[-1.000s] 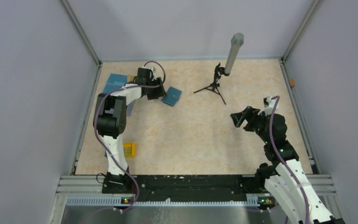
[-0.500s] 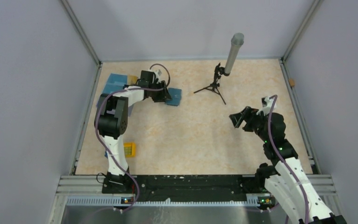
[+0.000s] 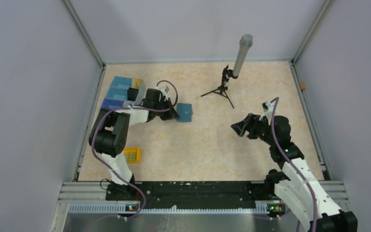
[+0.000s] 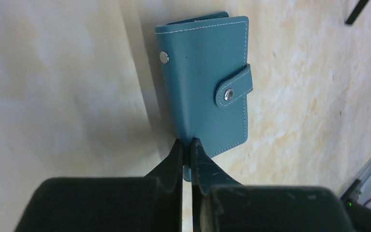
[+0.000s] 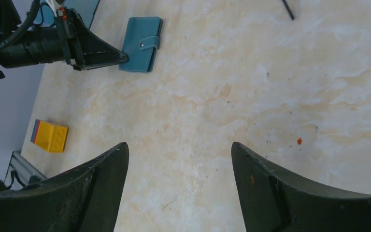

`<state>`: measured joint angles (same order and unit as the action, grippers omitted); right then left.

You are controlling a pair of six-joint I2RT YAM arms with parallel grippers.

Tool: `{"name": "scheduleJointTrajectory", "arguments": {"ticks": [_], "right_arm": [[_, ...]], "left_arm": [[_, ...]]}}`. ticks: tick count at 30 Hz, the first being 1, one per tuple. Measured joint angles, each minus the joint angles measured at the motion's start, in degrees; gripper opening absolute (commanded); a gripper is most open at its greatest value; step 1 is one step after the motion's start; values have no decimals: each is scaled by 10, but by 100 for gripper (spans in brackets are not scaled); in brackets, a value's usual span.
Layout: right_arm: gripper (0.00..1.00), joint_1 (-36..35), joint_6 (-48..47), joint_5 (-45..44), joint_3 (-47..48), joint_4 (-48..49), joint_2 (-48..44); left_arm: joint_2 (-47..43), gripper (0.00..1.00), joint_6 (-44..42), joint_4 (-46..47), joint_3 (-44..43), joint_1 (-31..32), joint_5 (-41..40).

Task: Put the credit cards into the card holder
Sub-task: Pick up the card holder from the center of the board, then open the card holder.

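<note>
The card holder (image 4: 207, 82) is a closed teal case with its clasp snapped, lying flat on the table left of centre (image 3: 185, 112). My left gripper (image 4: 186, 145) is shut on the case's near corner, with both fingertips pinching its edge; the right wrist view shows the same grip (image 5: 121, 57). Small gold (image 3: 137, 82) and black (image 3: 132, 91) flat pieces that look like the credit cards lie on the blue tray box; they are too small to make out further. My right gripper (image 5: 179, 150) hangs open over bare table at mid right (image 3: 236, 126), holding nothing.
The blue partitioned tray box (image 3: 118, 87) stands at the back left by the wall. A yellow studded block (image 3: 132, 155) lies near the left arm's base. A small black tripod (image 3: 221, 90) carrying a grey cylinder (image 3: 242, 52) stands at the back centre.
My left gripper has closed on the card holder and shifted it right and nearer. The left arm's move uncovered more of the tray box. The right gripper has drifted slightly left.
</note>
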<state>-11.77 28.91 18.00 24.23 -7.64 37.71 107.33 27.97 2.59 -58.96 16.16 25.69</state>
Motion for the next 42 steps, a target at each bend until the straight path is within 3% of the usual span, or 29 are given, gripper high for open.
{"name": "scheduleJointTrajectory", "arguments": {"ticks": [11, 19, 31, 34, 39, 42], "right_arm": [[83, -56, 60, 129, -40, 122, 97], [83, -134, 103, 164, -35, 219, 174], [80, -171, 151, 180, 29, 326, 251], [69, -176, 153, 182, 43, 339, 268], [36, -184, 167, 194, 54, 363, 293], [33, -188, 176, 203, 56, 375, 296]], "left_arm": [[-251, 0, 98, 153, 289, 73, 63], [-435, 0, 135, 179, 321, 93, 102], [-500, 0, 117, 111, 321, 100, 169], [-507, 0, 111, 103, 321, 108, 187], [-508, 0, 103, 89, 321, 117, 204], [-508, 0, 97, 83, 320, 119, 209]]}}
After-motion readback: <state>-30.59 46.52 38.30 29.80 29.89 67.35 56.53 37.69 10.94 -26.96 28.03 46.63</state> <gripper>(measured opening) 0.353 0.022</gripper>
